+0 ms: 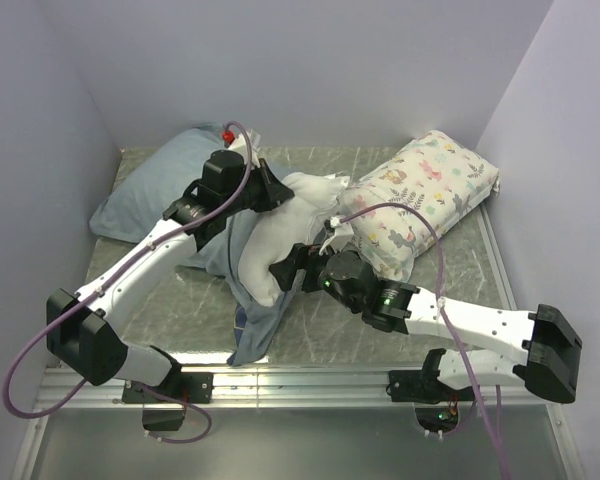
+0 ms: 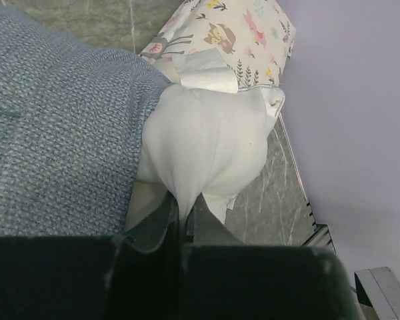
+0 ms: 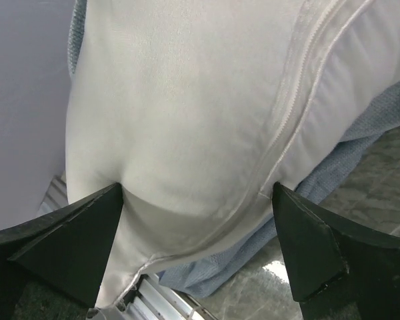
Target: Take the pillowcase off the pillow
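Grey marbled worktop (image 1: 180, 300), lilac walls (image 1: 310, 70) on three sides. Left claw (image 2: 183, 203) is clenched on the white pillow (image 3: 187, 100), with the blue pillowcase (image 2: 60, 133) bunched just beside it. Right claw (image 3: 197, 190) is released, spread astride the pillow's end.

**Twin six-joint arms, overhead and wrist views.**
Smooth white shells on the long links of the left arm (image 1: 130, 266) and right arm (image 1: 480, 322); black, blocky housings at shoulders, elbows and wrists. Thin purple cable (image 1: 8, 385) looped loosely alongside each arm, base to wrist. Small green lights (image 1: 327, 285) on the right wrist housing; red-orange wiring (image 1: 442, 411) at the base bracket. Matt black left fingers (image 2: 153, 230), flat and slab-like, edges lightly scuffed; matt black right fingers (image 3: 77, 233), wedge-shaped with pointed tips.
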